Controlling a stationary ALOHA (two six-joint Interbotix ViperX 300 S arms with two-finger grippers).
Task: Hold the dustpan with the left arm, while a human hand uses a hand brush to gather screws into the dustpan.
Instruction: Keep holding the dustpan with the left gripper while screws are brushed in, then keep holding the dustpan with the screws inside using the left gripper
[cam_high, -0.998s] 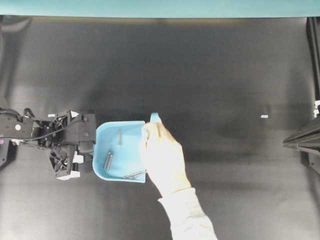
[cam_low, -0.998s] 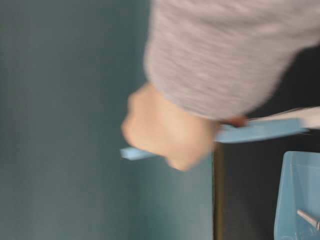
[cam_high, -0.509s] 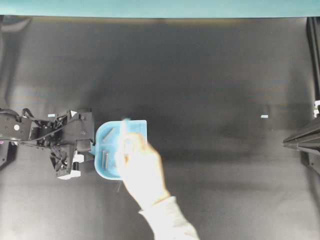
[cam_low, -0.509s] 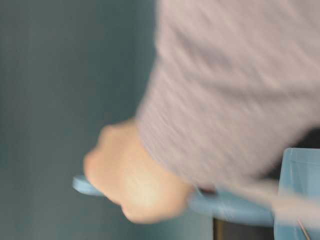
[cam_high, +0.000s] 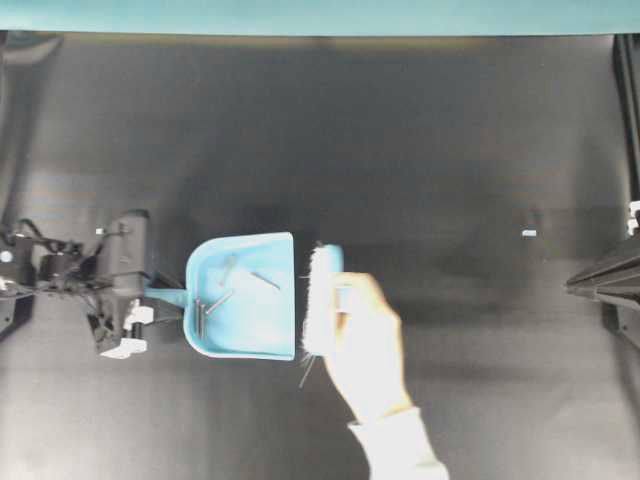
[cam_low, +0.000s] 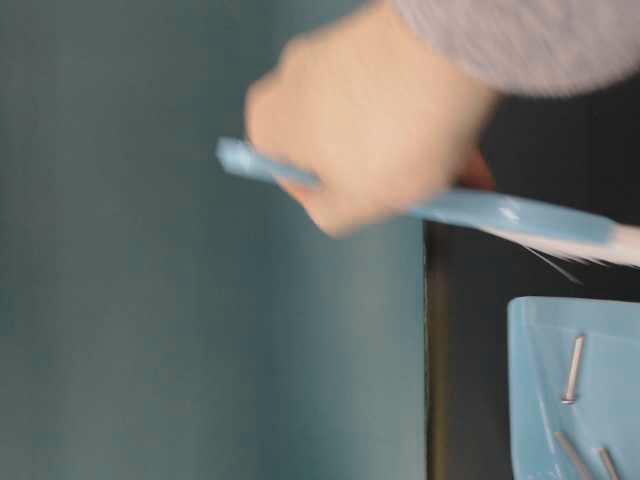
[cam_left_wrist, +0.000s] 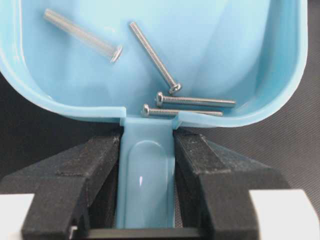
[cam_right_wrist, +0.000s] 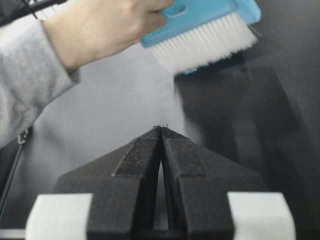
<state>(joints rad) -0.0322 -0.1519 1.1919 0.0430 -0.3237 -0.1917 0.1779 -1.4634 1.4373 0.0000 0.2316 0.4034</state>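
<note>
Left gripper (cam_left_wrist: 147, 150) clamped on the light blue dustpan (cam_high: 262, 335) handle, screws (cam_left_wrist: 195, 100) lying inside the tray near its handle end, human hand (cam_high: 368, 345) holding hand brush (cam_high: 322, 300) just beside dustpan's open lip, right gripper (cam_right_wrist: 161, 131) pinched closed, empty, well apart from dustpan.

Left gripper (cam_left_wrist: 148, 150) tilted, jaws clamped on dustpan (cam_high: 245, 300) handle. Right gripper (cam_right_wrist: 161, 131) idle, jaws pressed together, well right of dustpan.

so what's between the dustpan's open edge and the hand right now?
Overhead view: only the hand brush, its bristles along the dustpan mouth, gripped by the hand.
</note>
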